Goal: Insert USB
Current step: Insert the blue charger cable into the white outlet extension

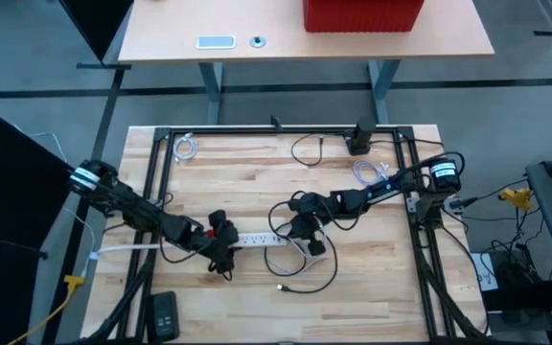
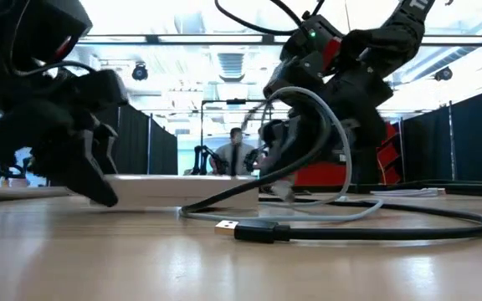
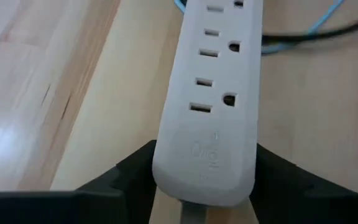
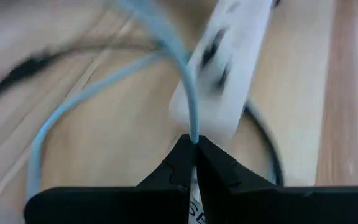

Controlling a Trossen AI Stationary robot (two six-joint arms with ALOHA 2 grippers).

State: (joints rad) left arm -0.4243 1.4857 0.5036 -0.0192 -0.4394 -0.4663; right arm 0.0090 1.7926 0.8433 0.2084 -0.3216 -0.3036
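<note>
The white power strip [image 3: 207, 118] is hugged at its end by the left gripper [image 3: 201, 180]. A blue cable [image 4: 185, 81] is pinched by the right gripper [image 4: 196, 163]. It seems not plugged in yet.

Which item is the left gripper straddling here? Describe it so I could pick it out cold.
On the wooden table, look toward the near middle, between the two grippers. There lies the white power strip, a long flat bar; the left gripper has a finger on each side of one end. Among thin dark and pale-blue cables, it alone is rigid, white and socketed.
</note>
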